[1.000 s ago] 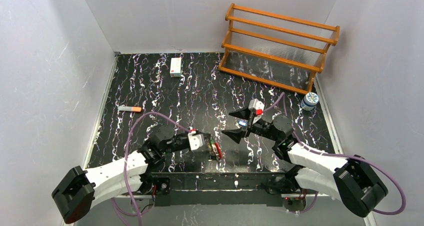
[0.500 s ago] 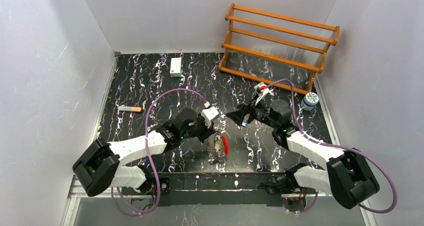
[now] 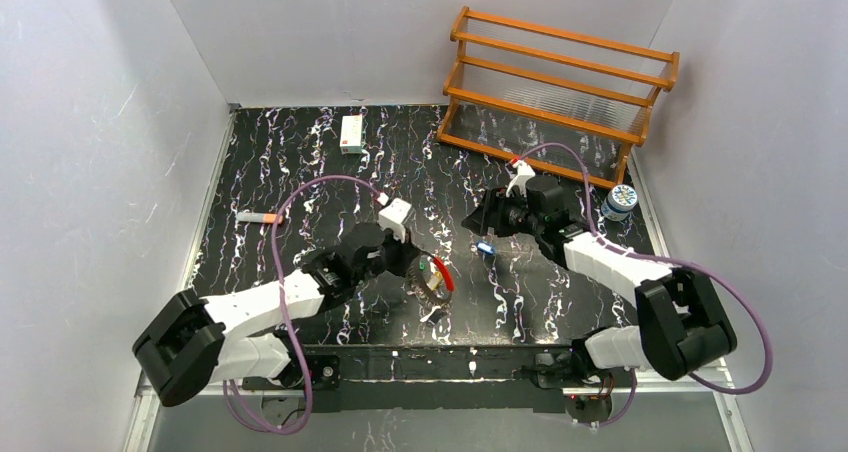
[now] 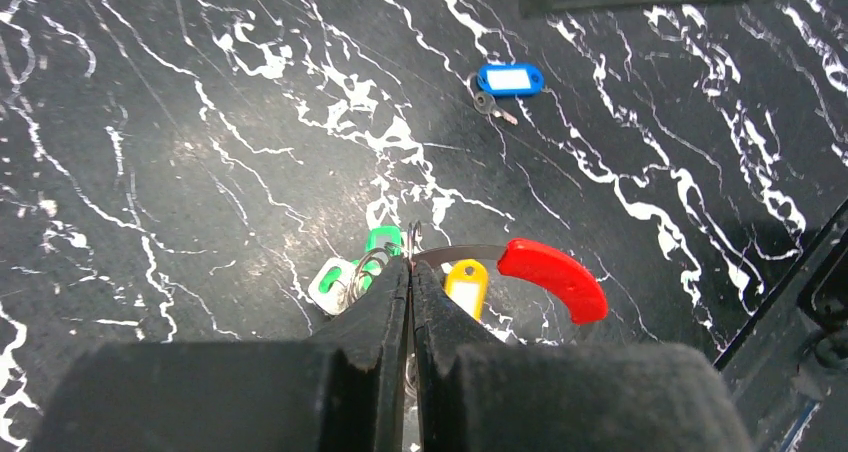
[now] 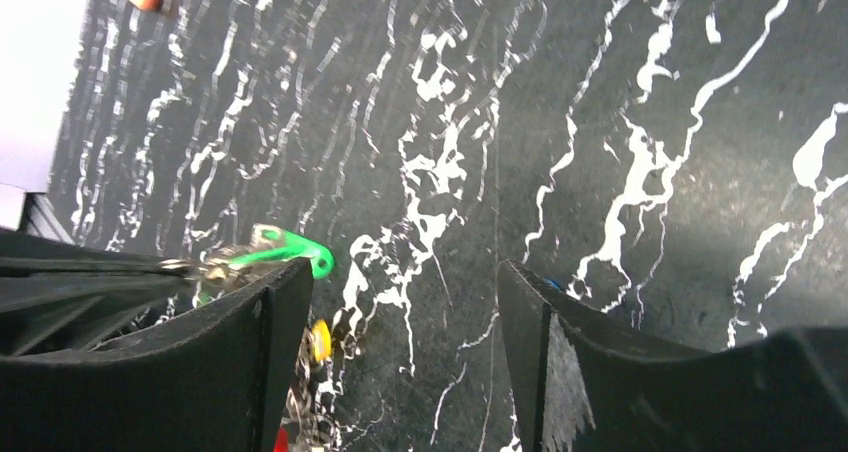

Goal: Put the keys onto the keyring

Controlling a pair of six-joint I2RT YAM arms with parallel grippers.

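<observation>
The left gripper (image 4: 410, 270) is clenched on the thin wire of the keyring (image 3: 433, 284), just beside its red segment (image 4: 555, 277). A green tag (image 4: 381, 240) sits in the cluster at the pinch (whether it is actually threaded on, I cannot tell). The ring is held just above the dark surface (image 3: 300, 172), its red end pointing towards the right arm.

Further right, apart from the ring, the blue key (image 3: 484, 248) lies flat on the surface. Its tag runs roughly left to right in the top view, with the small metal blade at the end nearer the ring.

The right gripper (image 5: 402, 282) hangs just behind that key with its jaws apart and nothing between them. It is plainly the nearer arm. From its own camera only a sliver of blue shows at the inner edge of one finger, so the key looks off-centre. My guess is the gripper must shift sideways, fingers straddling the tag's narrow width.
</observation>
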